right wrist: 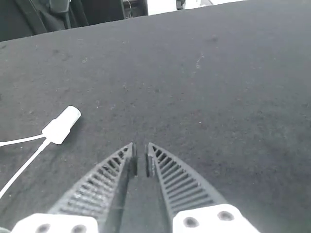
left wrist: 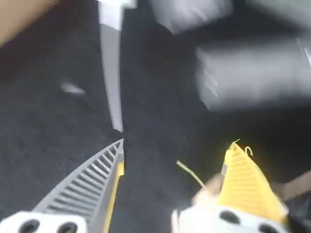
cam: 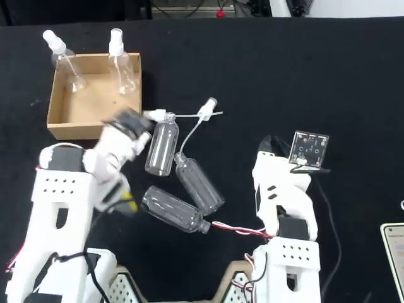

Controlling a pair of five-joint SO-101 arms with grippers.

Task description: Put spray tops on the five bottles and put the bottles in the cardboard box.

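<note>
Standing in your cardboard box [cam: 72, 131] are two bottles [cam: 124, 71] with spray tops [cam: 115, 39]; three more bottles [cam: 162, 146] lie on the table [cam: 284, 76] beside it. Your left jaws are spread, right jaws pressed together, empty.

Place: a robotics lab or workshop, it seems.
Bench [cam: 344, 76]: covered in black cloth.
Arms [cam: 60, 189]: two, white, with exposed wiring.
Behind: loose cables [cam: 218, 9].

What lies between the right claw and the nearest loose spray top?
Bare table, in the right wrist view, between right claw and spray top.
</note>
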